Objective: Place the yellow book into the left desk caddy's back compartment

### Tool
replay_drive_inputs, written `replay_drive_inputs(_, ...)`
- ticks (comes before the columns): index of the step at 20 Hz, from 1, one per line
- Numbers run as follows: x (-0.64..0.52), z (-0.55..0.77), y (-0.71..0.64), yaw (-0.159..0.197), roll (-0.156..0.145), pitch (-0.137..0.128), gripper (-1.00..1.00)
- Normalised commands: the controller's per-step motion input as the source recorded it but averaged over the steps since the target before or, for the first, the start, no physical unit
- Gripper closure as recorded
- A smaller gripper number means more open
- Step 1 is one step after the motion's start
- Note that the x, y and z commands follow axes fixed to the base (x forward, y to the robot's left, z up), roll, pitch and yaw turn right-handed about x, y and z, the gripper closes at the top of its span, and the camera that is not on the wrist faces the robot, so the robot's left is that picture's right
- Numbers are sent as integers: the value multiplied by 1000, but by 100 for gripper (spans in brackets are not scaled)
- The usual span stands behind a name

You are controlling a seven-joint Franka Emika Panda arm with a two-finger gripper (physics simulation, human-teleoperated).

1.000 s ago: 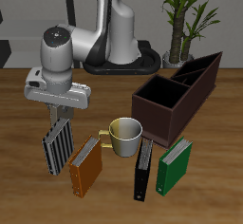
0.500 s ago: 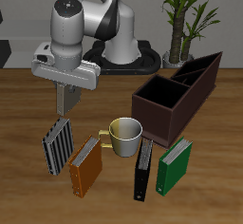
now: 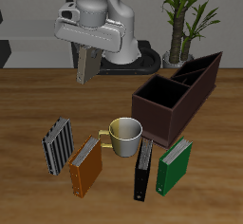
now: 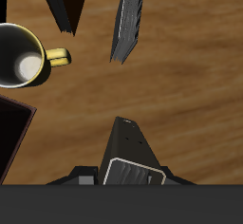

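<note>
Currently the claw (image 3: 87, 55) grips the yellow book (image 3: 86, 65), which hangs upright high above the tabletop (image 3: 28, 104). Left desk caddy (image 3: 176, 95) sits well apart, beside the mug (image 3: 123, 133).

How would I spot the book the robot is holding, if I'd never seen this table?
Find the white robot arm above the wooden table. Its gripper clamps the yellow book, thin and greyish-tan, hanging upright in the air. Every other book sits down on the table near the mug.
</note>
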Motion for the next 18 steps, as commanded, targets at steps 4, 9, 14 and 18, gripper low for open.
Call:
replay_drive_inputs(4, -342, 468, 438, -15, 4, -62, 100)
replay_drive_inputs(9, -242, 280, 292, -27, -49, -42, 100)
replay_drive_inputs(14, -274, 202, 230, -35, -23, -9, 100)
replay_drive_inputs(18, -260, 119, 226, -39, -18, 6, 100)
